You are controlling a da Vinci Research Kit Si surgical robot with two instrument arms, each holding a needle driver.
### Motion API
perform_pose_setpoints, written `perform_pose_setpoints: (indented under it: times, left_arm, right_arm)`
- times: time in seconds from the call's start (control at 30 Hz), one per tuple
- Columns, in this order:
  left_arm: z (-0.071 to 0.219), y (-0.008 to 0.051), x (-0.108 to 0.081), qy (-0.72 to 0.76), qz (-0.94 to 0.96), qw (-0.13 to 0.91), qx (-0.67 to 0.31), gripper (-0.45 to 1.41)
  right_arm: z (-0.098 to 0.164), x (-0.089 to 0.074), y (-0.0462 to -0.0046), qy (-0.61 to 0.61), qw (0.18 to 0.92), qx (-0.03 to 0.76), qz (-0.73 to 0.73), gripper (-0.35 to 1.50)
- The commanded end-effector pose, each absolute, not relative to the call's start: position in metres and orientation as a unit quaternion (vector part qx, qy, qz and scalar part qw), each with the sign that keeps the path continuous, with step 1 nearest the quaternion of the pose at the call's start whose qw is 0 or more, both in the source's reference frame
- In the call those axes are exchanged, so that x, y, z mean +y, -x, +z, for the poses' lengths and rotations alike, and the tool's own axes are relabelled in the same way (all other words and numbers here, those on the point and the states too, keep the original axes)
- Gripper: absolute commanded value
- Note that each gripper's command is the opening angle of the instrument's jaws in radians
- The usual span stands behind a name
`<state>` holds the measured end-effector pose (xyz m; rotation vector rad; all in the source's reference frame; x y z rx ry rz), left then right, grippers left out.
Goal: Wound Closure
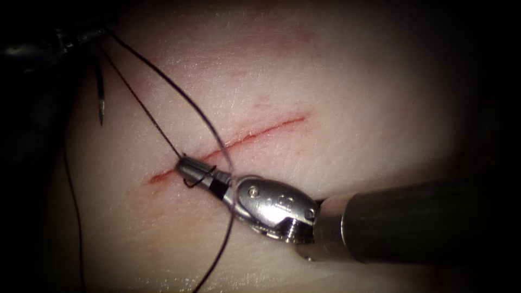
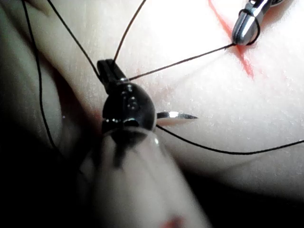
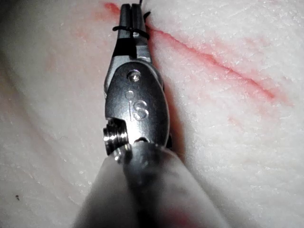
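The tissue (image 1: pixel 336 81) bears a red cut (image 1: pixel 255 133) running up to the right. My right tool (image 1: pixel 187 169) lies across the cut's lower left end with its jaws shut. A small loop of dark thread (image 1: pixel 163 130) is wound round them, and the tips seem to pinch the thread where it leaves the tissue. The same right tool (image 3: pixel 130 19) and loop are seen close up, and the right tool (image 2: pixel 244 28) again from the left arm. My left tool (image 2: pixel 108 70), left of the cut, is shut on the thread. The needle (image 1: pixel 100 103) hangs beside it, point down, outside the tissue, and its point (image 2: pixel 183 115) shows behind the wrist.
A long strand of thread (image 1: pixel 217 255) crosses the right tool's wrist and runs off toward the lower edge. Another strand (image 1: pixel 76 217) trails down the tissue's dark left side. Faint red fluid (image 3: pixel 223 71) smears the skin beside the cut.
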<state>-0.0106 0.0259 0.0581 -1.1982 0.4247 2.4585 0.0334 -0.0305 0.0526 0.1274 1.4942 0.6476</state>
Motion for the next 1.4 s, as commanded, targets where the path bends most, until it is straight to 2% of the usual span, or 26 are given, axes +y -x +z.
perform_pose_setpoints:
  times: [0.03, 0.63, 1.4]
  left_arm:
    - [0.059, 0.0111, 0.026, 0.426, 0.873, 0.185, 0.151, -0.45]
    - [0.058, 0.0050, 0.035, 0.352, 0.889, 0.171, 0.239, -0.45]
    - [0.060, 0.0000, 0.037, 0.304, 0.890, 0.187, 0.284, -0.45]
  right_arm:
    - [0.053, -0.032, -0.0338, -0.059, 0.685, 0.666, 0.289, -0.35]
    - [0.054, -0.035, -0.0319, -0.056, 0.688, 0.671, 0.270, -0.35]
    - [0.055, -0.038, -0.0311, -0.051, 0.689, 0.677, 0.254, -0.35]
